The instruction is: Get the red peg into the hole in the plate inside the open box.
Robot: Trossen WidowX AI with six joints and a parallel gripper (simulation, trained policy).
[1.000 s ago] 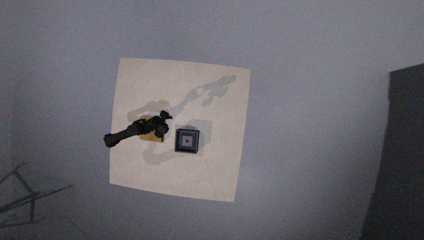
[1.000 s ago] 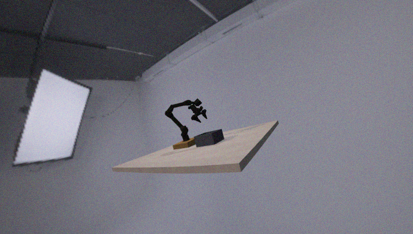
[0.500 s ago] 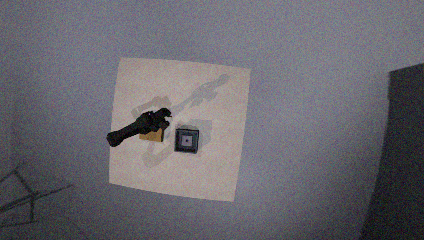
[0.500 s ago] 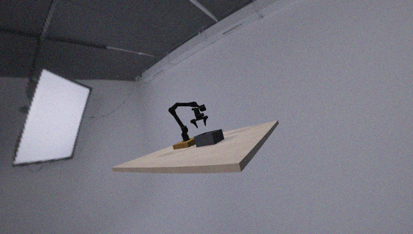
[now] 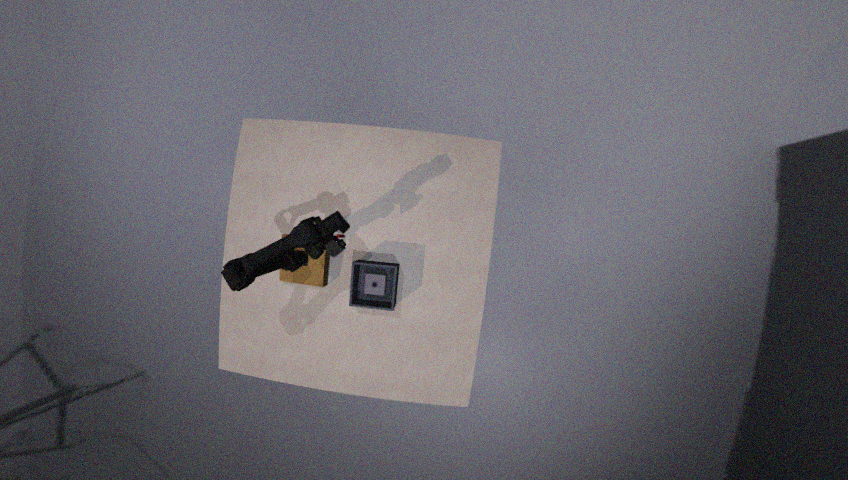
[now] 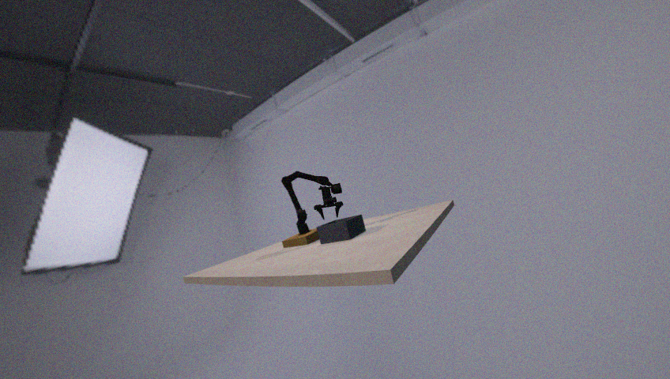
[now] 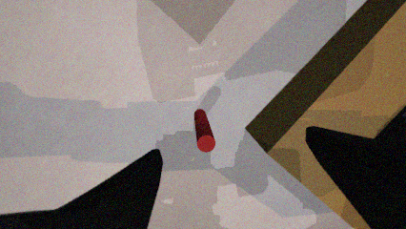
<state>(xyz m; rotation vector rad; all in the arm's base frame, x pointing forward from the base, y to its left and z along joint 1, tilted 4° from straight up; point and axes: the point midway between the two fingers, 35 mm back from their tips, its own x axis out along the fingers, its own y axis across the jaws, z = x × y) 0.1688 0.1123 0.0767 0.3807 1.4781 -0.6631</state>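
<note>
A: Progress?
B: 0 of 3 steps done. Hovering with gripper fingers wide apart, gripping nothing. Seeing red peg standing below, outside open box.
A: Remaining?
B: Grasping, lowering, seating (all 3).

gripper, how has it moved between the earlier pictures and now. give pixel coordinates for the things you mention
The gripper (image 5: 338,234) (image 6: 330,217) (image 7: 231,145) was tilted and higher in the first exterior picture; it has swung to point down and come lower. It stands open, nothing taken hold of or let go. The dark box (image 5: 352,285) (image 6: 333,233) and the tan block (image 5: 314,273) (image 6: 295,241) (image 7: 376,72) stayed put.
</note>
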